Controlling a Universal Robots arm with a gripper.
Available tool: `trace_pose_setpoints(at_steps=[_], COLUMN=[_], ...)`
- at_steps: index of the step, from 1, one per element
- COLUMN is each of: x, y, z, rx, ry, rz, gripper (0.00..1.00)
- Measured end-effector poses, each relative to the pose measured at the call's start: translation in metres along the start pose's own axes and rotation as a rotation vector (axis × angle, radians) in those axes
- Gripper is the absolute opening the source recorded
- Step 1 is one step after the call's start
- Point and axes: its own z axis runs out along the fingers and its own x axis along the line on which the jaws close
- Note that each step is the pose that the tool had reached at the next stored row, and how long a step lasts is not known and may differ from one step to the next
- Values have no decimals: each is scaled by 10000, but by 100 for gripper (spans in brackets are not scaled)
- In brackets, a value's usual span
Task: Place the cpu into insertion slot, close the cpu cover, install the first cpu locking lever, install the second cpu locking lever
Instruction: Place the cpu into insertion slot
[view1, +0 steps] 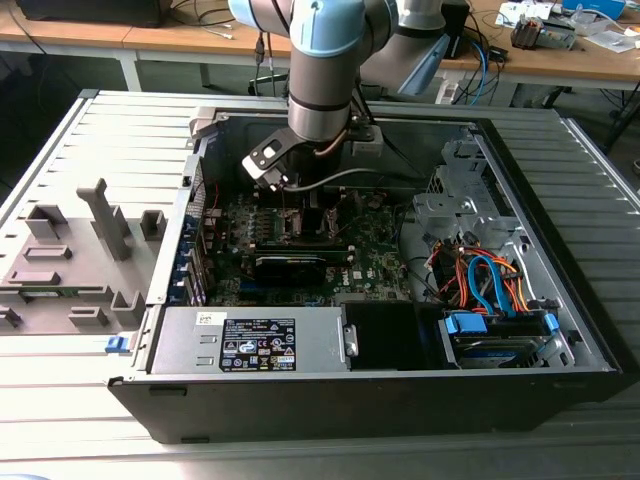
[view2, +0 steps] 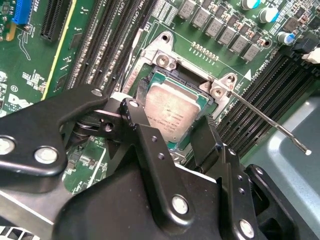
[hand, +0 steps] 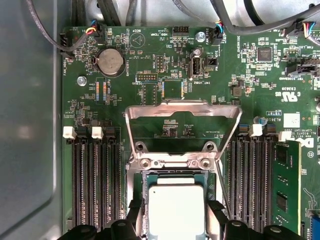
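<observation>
Computer case (view1: 300, 410): lies open on its side on a grey slatted table (view1: 60, 150).
Arm (view1: 320, 70): reaches straight down into the case.
Motherboard (hand: 165, 50): green, flat on the case floor.
Gripper (hand: 175, 212): low over the socket, its fingers (view2: 131, 107) part open around two opposite edges of the cpu.
Cpu cover (hand: 182, 106): swung up and back on its hinge, off the socket.
Insertion slot (view2: 192, 79): uncovered, between the banks of memory slots (hand: 95, 185).
Cpu (view2: 172, 112): silver top up, sitting in the insertion slot.
Locking lever (view2: 265, 122): a thin rod angling away from one socket corner.
</observation>
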Motion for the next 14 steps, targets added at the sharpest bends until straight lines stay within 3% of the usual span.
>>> trace_pose_setpoints(at_steps=[5, 10, 11, 14], x=[3, 0, 0, -10], y=[-1, -4, -3, 14], z=[-10, -121, -121, -123], rx=[1, -1, -2, 6], ry=[-2, 3, 6, 0], rz=[1, 1, 0, -27], gripper=[62, 62, 60, 41])
